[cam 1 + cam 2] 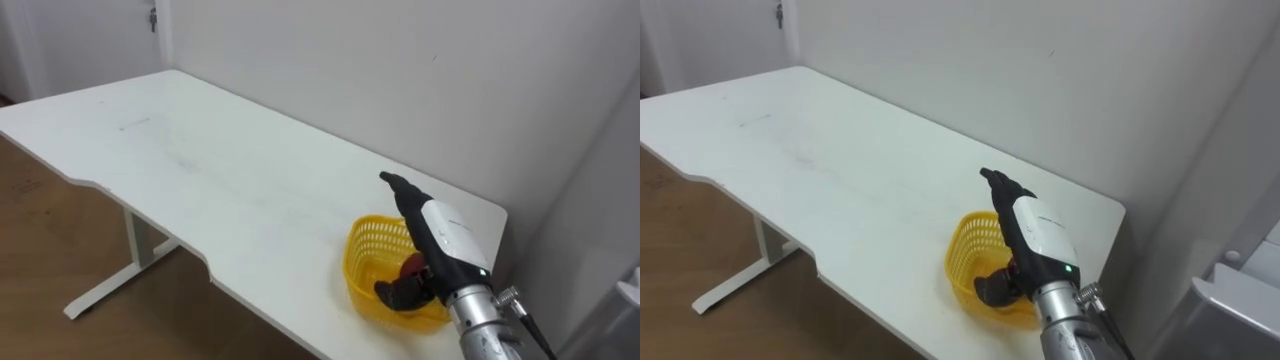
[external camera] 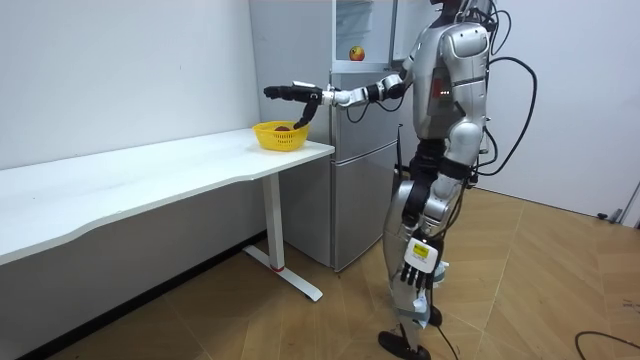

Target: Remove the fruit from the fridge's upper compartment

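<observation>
Red item lies in the yellow basket at the white table's end, half hidden behind the right hand. That hand hovers over it, fingers straight, gripping nothing. The left hand hangs at the robot's side, its state unreadable.

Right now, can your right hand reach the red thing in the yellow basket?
Probably yes: the right hand is open right over the basket, with nothing covering the red thing.
</observation>
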Robot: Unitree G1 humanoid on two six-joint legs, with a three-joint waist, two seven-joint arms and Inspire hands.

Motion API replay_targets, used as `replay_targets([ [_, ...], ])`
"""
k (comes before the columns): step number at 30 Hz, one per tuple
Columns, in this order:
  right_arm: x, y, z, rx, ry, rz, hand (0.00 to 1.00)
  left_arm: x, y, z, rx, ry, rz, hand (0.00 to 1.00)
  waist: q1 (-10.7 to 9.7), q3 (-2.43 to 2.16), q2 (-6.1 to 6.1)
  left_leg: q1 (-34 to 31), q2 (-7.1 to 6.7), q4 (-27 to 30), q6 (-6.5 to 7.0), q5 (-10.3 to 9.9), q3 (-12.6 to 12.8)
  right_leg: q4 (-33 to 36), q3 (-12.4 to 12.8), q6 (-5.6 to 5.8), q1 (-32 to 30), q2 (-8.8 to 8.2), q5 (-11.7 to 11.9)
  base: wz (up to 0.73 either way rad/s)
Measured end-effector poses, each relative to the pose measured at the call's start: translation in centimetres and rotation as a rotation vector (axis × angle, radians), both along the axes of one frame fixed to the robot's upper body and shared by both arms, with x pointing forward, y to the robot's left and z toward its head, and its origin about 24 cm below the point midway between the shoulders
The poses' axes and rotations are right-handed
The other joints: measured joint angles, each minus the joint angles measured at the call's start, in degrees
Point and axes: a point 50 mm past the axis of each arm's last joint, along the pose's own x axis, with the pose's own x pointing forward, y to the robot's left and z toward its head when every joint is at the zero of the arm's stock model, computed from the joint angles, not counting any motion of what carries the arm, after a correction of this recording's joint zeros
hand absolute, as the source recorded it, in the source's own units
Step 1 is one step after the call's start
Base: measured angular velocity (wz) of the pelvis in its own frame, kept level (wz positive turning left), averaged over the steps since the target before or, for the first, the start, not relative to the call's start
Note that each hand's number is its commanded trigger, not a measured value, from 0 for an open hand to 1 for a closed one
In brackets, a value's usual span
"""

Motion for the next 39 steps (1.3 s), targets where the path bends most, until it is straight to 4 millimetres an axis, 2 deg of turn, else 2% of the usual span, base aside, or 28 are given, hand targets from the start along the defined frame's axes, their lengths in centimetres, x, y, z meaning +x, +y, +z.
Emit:
replay_targets([
  [6, 0.0, 0.0, 0.0, 0.002, -0.002, -0.001, 0.0, 0.1, 0.1, 0.0, 0.008, 0.003, -0.019, 0.0, 0.0, -0.03, -0.14, 0.1, 0.02, -0.6, -0.03, 0.0, 0.0, 0.0, 0.2, 0.01, 0.2, 0.02, 0.0, 0.0],
  [14, 0.1, -0.5, 1.5, 0.099, -0.061, -0.032, 0.0, 0.0, 0.2, 0.0, 0.017, -0.001, -0.018, 0.0, -0.6, -0.03, -0.11, 0.3, -0.05, 0.2, -0.03, 0.0, 0.1, 0.0, 1.2, 0.0, 0.4, 0.08, 0.0, 0.0],
  [17, 0.1, -0.5, 1.9, 0.132, -0.087, -0.036, 0.0, -0.3, 0.3, 0.0, 0.026, -0.001, -0.018, 0.0, -1.5, -0.03, 0.11, 0.4, -0.04, 0.3, -0.03, 0.0, 0.3, 0.0, 1.4, 0.0, 0.4, 0.05, 0.0, -0.02],
  [21, -0.4, -0.7, 3.4, 0.185, -0.171, -0.046, 0.0, -0.3, 0.2, 0.1, 0.027, -0.007, -0.018, 0.0, -2.0, 0.11, 1.28, 0.5, 0.04, 0.2, -0.02, 0.0, 1.0, 0.1, 2.0, 0.0, 0.2, 0.06, 0.0, -0.09],
  [26, -1.7, -0.6, 6.2, 0.308, -0.322, -0.028, 0.0, -1.3, -0.5, -0.2, 0.027, 0.006, -0.001, 0.0, -4.0, -0.27, 3.6, 1.2, 0.11, -0.3, 0.01, 0.0, 2.1, 0.2, 2.8, 0.0, 0.2, 0.0, 0.0, -0.11],
  [28, -2.7, -0.3, 7.1, 0.339, -0.381, 0.0, 0.0, -2.0, -0.8, -0.3, 0.022, 0.018, 0.006, 0.0, -5.6, -0.77, 4.6, 1.5, 0.19, -0.4, 0.02, 0.0, 2.4, 0.1, 3.0, 0.0, 0.2, 0.01, 0.0, -0.07],
  [29, -2.9, -0.3, 7.2, 0.343, -0.39, 0.007, 0.0, -2.2, -1.0, -0.4, 0.02, 0.021, 0.008, 0.0, -5.8, -0.87, 4.86, 1.7, 0.22, -0.6, 0.02, 0.0, 2.7, 0.2, 3.1, 0.0, 0.3, 0.01, 0.0, -0.2],
  [31, -4.1, -0.3, 7.1, 0.357, -0.408, 0.015, 0.0, -2.6, -1.7, -0.5, 0.004, 0.026, 0.016, 0.0, -6.3, -1.5, 6.1, 2.5, 0.3, -0.8, 0.06, 0.0, 4.0, 0.2, 4.6, 0.0, 0.4, 0.02, 0.0, -0.27],
  [35, -6.6, -0.4, 6.7, 0.391, -0.437, 0.043, 0.0, -2.4, -1.9, -0.5, 0.001, -0.004, 0.033, 0.0, -7.7, -1.45, 6.5, 3.4, 0.55, -1.2, 0.08, 0.0, 5.3, 0.2, 6.0, 0.0, 0.6, 0.14, 0.0, -0.19],
  [37, -7.6, -0.6, 6.8, 0.381, -0.465, 0.047, 0.0, -2.5, -1.9, -0.6, 0.005, -0.015, 0.033, 0.0, -8.5, -1.39, 6.56, 4.3, 0.9, -2.0, 0.08, 0.0, 6.9, 0.5, 7.4, -0.03, 0.6, 0.37, 0.0, -0.3],
  [39, -8.1, -0.6, 7.0, 0.385, -0.487, 0.058, 0.0, -2.6, -1.9, -0.5, 0.005, -0.018, 0.032, 0.0, -9.9, -1.1, 6.62, 4.4, 1.11, -2.1, 0.09, 0.0, 7.5, 1.0, 7.7, -0.04, 0.4, 0.44, 0.0, -0.17],
])
